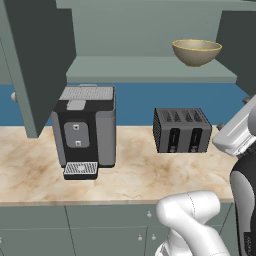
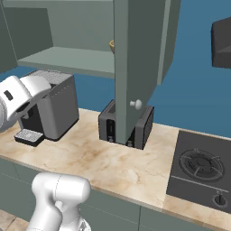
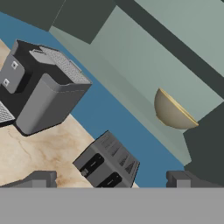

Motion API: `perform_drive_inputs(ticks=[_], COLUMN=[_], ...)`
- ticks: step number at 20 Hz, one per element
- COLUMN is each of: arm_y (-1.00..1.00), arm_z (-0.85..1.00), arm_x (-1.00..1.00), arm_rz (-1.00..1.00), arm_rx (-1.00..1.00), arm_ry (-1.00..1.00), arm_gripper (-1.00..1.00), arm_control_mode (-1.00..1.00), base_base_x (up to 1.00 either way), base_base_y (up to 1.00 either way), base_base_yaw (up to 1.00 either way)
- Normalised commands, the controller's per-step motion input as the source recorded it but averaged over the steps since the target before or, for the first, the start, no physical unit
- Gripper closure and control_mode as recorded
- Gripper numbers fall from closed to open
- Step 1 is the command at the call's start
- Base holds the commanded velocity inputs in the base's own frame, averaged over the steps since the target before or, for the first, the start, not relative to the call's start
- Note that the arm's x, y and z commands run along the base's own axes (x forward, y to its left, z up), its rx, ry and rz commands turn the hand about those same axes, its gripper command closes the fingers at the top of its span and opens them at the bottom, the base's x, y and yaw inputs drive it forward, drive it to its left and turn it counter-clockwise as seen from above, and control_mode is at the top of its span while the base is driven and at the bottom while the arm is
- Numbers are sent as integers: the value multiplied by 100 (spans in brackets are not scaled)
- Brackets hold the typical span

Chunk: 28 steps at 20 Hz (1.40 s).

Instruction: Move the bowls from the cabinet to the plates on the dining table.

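Two rear base views, one rolled hand view, all toward toaster [image 1: 181,130].

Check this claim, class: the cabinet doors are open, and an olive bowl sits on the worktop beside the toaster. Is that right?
Not quite. The bowl sits on the cabinet shelf, above the toaster, not on the worktop. The left base view shows it. The doors are indeed open.

A marble-veined beige surface [image 1: 135,175] runs along a blue wall strip [image 1: 135,102]. On it stand a grey-and-black coffee machine [image 1: 86,131] at the left and a dark four-slot toaster [image 1: 181,130] well apart to its right. A black gas hob [image 2: 200,169] is set into the surface at the far right. Grey-green drawer fronts [image 1: 75,230] with small knobs sit below.
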Motion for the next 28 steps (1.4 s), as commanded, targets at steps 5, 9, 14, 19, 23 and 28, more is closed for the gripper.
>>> perform_drive_inputs(ticks=[5,9,14,19,23,28], arm_y=[0,0,0,0,0,0], arm_z=[0,0,0,0,0,1], arm_x=[0,0,0,0,0,0], arm_rz=[0,0,0,0,0,0], arm_rx=[0,0,0,0,0,0], arm_ry=[0,0,0,0,0,5], arm_gripper=[-100,-100,-100,-100,-100,-100], arm_control_mode=[100,100,100,100,100,-100], base_base_x=[34,27,14,3,0,0], base_base_y=[-11,-5,0,0,0,0], base_base_yaw=[3,3,3,1,0,0])
